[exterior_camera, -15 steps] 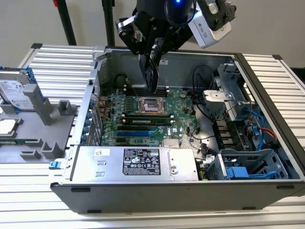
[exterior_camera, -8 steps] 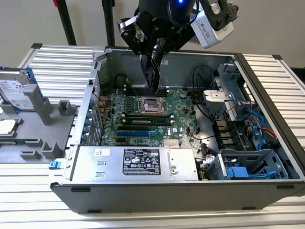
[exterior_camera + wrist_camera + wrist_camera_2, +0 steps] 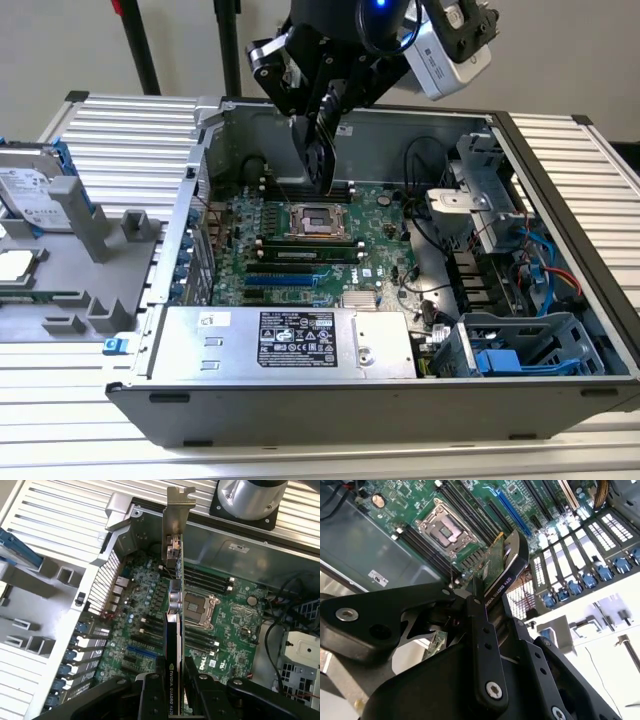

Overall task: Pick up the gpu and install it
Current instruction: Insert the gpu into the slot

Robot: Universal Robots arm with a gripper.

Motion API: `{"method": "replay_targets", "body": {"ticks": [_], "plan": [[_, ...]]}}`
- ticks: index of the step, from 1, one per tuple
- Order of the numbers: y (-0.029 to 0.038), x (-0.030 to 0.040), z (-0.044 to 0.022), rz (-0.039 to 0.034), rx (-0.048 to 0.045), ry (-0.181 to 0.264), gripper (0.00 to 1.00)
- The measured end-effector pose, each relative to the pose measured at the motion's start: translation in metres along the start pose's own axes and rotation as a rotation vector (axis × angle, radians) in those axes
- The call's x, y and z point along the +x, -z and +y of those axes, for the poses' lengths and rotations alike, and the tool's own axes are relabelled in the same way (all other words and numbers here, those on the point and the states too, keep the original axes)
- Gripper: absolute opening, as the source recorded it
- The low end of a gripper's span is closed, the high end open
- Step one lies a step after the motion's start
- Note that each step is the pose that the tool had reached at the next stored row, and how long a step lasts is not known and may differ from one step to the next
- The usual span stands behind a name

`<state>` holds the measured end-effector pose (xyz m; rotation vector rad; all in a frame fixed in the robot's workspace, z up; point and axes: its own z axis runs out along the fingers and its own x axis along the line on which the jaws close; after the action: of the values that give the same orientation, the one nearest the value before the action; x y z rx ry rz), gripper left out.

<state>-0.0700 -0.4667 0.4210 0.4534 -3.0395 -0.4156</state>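
In the exterior view, my gripper [image 3: 320,112] hangs over the open computer case, shut on the gpu [image 3: 321,152], which dangles edge-down above the motherboard [image 3: 385,215] near the CPU socket [image 3: 318,222]. The first wrist view shows the gpu [image 3: 172,645] edge-on between my fingers [image 3: 149,696], its silver bracket [image 3: 176,515] pointing at the case's rear wall. Its black shroud and green board [image 3: 501,566] appear in the second wrist view, held above the memory slots. The card is clear of the board, with the blue expansion slot [image 3: 140,653] off to one side of it.
The case [image 3: 300,385] lies on its side on a ribbed metal table, power supply [image 3: 290,340] along its near wall and drive cages [image 3: 520,345] at the exterior view's right. A grey fixture [image 3: 95,260] with a hard drive [image 3: 30,185] sits at the exterior view's left.
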Motion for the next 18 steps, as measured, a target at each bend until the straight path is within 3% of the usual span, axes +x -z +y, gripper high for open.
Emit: {"method": "replay_targets", "body": {"ticks": [18], "plan": [[0.0, -0.0001, 0.0, 0.0225, 0.0, 0.081, 0.0]]}}
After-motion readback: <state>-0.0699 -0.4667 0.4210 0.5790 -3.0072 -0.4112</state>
